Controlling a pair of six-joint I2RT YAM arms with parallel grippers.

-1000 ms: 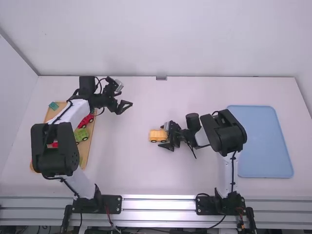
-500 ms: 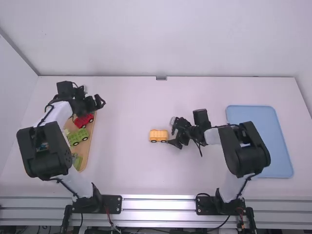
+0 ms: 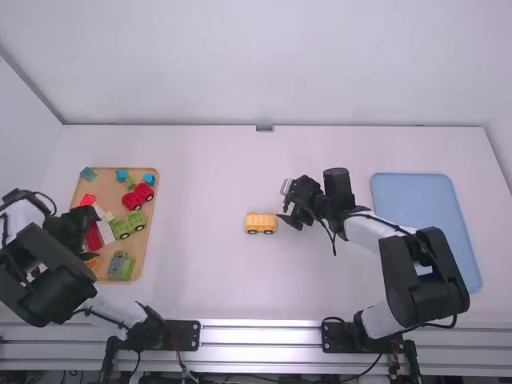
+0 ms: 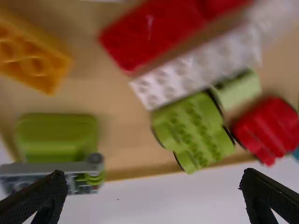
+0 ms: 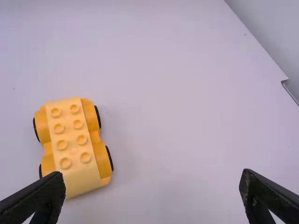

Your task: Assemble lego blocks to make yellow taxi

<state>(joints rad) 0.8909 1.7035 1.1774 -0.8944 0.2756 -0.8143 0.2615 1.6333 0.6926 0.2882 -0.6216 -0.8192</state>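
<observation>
A yellow wheeled car base with a flat studded yellow top [image 3: 261, 223] stands on the mid-table; the right wrist view shows this yellow car [image 5: 72, 144] too. Just right of it in the high view is my right gripper [image 3: 295, 222], holding nothing; in its wrist view the right gripper [image 5: 153, 191] is open. My left gripper [image 3: 92, 242] is above the wooden tray's left part. In its wrist view the left gripper [image 4: 154, 191] is open over the blocks, among them an orange brick [image 4: 32, 53], a white brick [image 4: 187, 70] and a red brick [image 4: 154, 30].
The wooden tray [image 3: 144, 258] at the left holds red and green wheeled bases, blue bricks and a green-grey piece [image 3: 121, 266]. A blue tray [image 3: 428, 232] lies at the right. White walls stand behind and beside the table.
My left gripper has swung left and toward the camera, over the tray. My right gripper has backed off to the right, away from the yellow car, which stays in place.
</observation>
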